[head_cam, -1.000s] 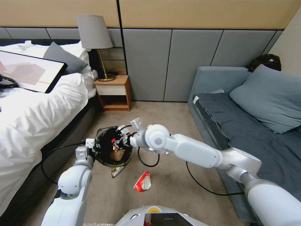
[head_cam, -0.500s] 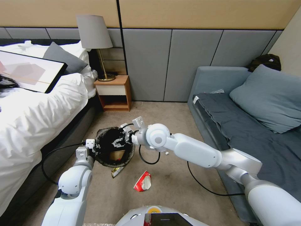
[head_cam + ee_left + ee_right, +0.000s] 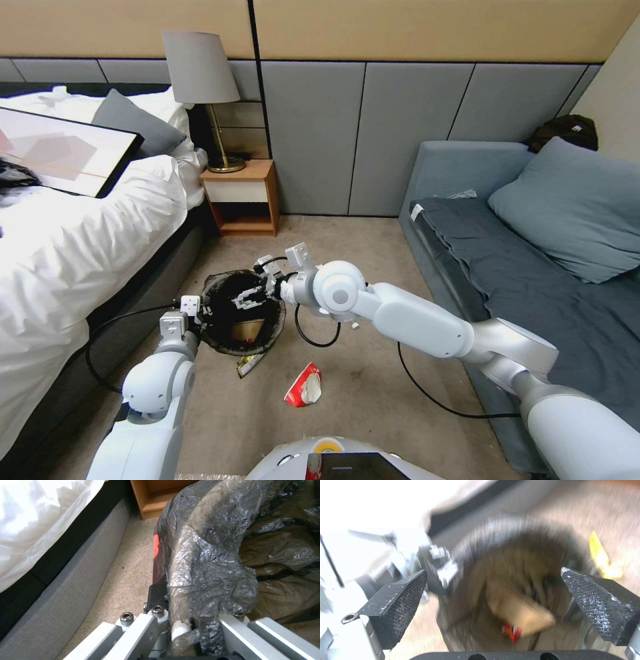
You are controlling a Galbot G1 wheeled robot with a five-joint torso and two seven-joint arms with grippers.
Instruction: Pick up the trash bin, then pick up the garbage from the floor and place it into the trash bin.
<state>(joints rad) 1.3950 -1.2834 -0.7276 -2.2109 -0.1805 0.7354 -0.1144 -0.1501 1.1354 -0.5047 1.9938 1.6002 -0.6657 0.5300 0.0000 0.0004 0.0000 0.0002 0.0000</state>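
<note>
The trash bin [image 3: 212, 340], lined with a crinkled black bag, stands on the carpet beside the bed. My left gripper [image 3: 203, 312] is shut on its left rim; in the left wrist view the left gripper [image 3: 195, 627] clamps the bag-covered rim of the bin [image 3: 206, 555]. My right gripper [image 3: 245, 298] hangs open over the bin's mouth, nothing between its fingers [image 3: 396, 605]. A brown paper bag [image 3: 520, 610] and a small red item [image 3: 511, 631] lie inside the bin [image 3: 506, 525]. Garbage on the floor: a gold wrapper [image 3: 248, 363] against the bin and a red-and-white wrapper [image 3: 303, 387] nearer me.
The bed [image 3: 80, 253] with its grey base runs along the left, a wooden nightstand [image 3: 243, 200] with a lamp behind the bin, a grey sofa [image 3: 520, 267] on the right. Black cables [image 3: 427, 393] trail over the carpet.
My right gripper held a small red item over the bin, opened and dropped it in, then pulled back slightly upward. The left gripper kept its hold on the rim.
</note>
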